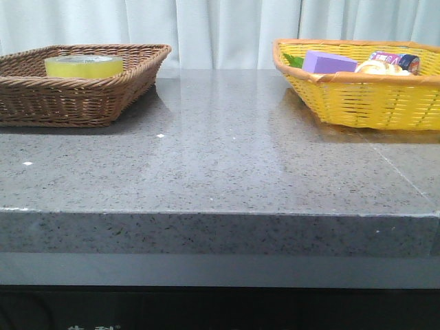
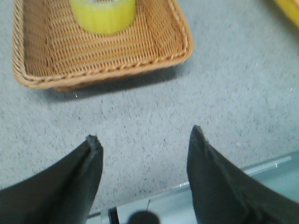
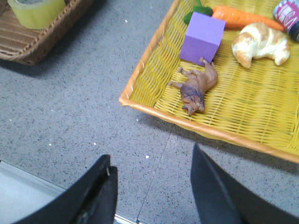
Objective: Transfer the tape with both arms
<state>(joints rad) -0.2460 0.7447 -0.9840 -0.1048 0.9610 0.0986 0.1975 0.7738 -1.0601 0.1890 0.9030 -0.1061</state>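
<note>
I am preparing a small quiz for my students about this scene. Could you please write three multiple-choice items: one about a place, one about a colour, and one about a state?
1. Where is the tape?
A. In the brown basket
B. In the yellow basket
C. On the bare table

2. What colour is the block in the yellow basket?
A. Red
B. Purple
C. White

3. In what state is the left hand?
A. Shut on the tape
B. Shut and empty
C. Open and empty

Answers:
1. A: the front view shows the yellow-green roll inside the brown wicker basket at the table's left.
2. B: the right wrist view shows a purple block next to a toy animal, a carrot and a croissant.
3. C: the left wrist view shows its fingers spread apart over bare table, with nothing between them.
</note>
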